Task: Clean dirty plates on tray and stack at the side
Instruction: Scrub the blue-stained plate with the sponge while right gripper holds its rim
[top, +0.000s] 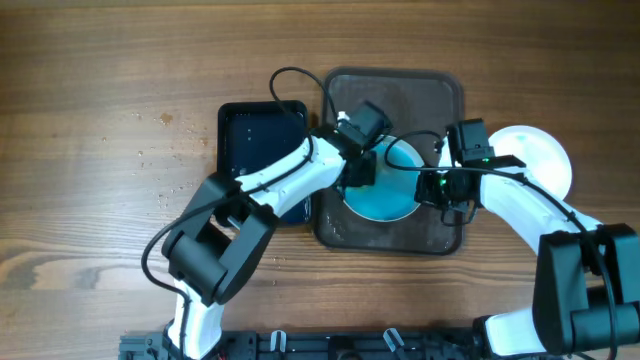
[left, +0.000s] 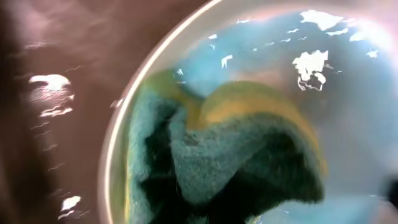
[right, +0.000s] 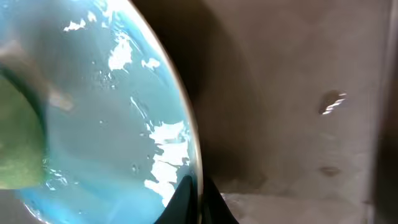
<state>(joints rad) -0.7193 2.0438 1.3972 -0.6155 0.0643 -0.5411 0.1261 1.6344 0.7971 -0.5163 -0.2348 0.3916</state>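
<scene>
Plate (top: 393, 197) with blue film on brown tray (top: 400, 85); left jaws grip a green sponge (left: 236, 162) against it, right jaws pinch its rim.

We see a blue-smeared round white plate (top: 395, 200) in the large dark brown rectangular tray (top: 440, 95), a green sponge (left: 236, 155) seemingly on it. A small black tray (top: 250, 130) lies left and a second white plate (top: 545, 150) right.

We take this for a robotics lab: a left arm (top: 272, 178) and a right arm (top: 522, 205), white and black, rise from a dark rail (top: 330, 346) at the edge of a wood-grain bench (top: 90, 150), a cable (top: 290, 72) looping over them, with a brown tray (top: 440, 236), a black tray (top: 250, 130) and plates (top: 392, 200) laid out.
</scene>
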